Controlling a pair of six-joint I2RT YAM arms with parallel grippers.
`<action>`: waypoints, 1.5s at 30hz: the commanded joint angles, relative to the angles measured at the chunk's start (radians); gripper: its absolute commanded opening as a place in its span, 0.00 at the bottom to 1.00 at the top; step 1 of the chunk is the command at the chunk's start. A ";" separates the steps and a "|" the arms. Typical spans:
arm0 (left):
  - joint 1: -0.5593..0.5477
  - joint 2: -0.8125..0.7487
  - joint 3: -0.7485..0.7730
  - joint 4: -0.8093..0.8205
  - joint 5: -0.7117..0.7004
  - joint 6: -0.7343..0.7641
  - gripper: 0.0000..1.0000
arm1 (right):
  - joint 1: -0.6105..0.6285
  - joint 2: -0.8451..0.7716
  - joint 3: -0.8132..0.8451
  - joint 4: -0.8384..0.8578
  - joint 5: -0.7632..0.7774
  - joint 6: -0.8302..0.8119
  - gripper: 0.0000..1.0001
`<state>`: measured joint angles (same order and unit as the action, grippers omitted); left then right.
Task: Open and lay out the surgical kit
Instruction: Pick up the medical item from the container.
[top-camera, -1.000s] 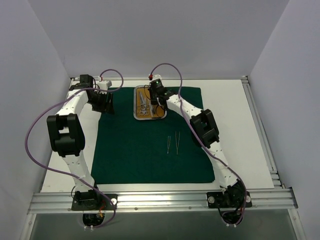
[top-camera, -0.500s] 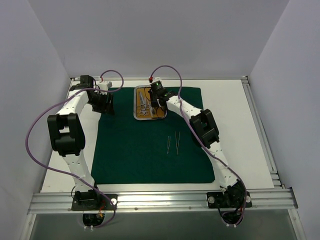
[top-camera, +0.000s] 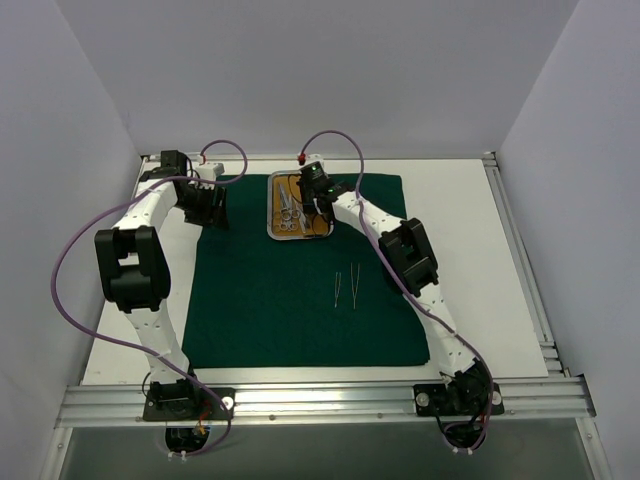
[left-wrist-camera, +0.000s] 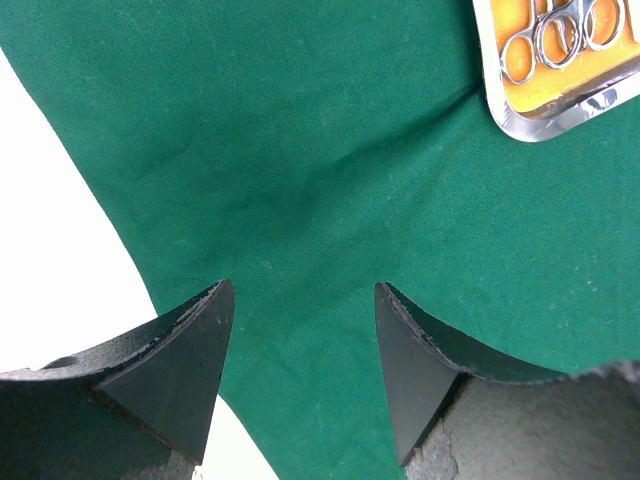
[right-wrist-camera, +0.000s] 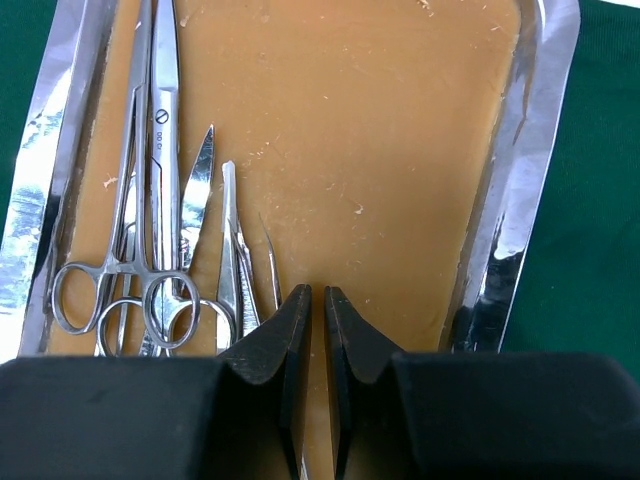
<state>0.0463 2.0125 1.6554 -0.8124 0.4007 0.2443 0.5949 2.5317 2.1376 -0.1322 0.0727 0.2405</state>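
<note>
Right end effector (right-wrist-camera: 318, 294), pressed together and empty, hovers over the steel tray (right-wrist-camera: 522, 180), right of the tweezers (right-wrist-camera: 230, 250); lowered shut, it might scatter them.

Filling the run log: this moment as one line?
left pincer open over dark green cloth | right pincer shut over rounded steel tray | silver scissor-handled instruments in tray | two silver tweezers on cloth

Tray (top-camera: 296, 237) lies at far edge of cloth (top-camera: 270, 310) (tweezers (top-camera: 338, 289) nearer).

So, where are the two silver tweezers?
Top view: two silver tweezers lie side by side on the dark green cloth, right of centre, below the steel tray.
</note>
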 joint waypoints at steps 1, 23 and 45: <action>-0.005 0.006 0.029 0.001 0.017 0.012 0.67 | 0.013 -0.080 0.030 -0.015 0.039 -0.010 0.08; -0.003 0.009 0.027 -0.001 0.021 0.013 0.67 | 0.031 -0.074 0.064 -0.020 0.050 -0.023 0.08; -0.003 0.008 0.027 -0.004 0.024 0.015 0.67 | 0.039 -0.060 0.035 -0.024 0.021 -0.023 0.10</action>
<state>0.0463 2.0129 1.6554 -0.8127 0.4007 0.2451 0.6239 2.5092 2.1654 -0.1429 0.0990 0.2222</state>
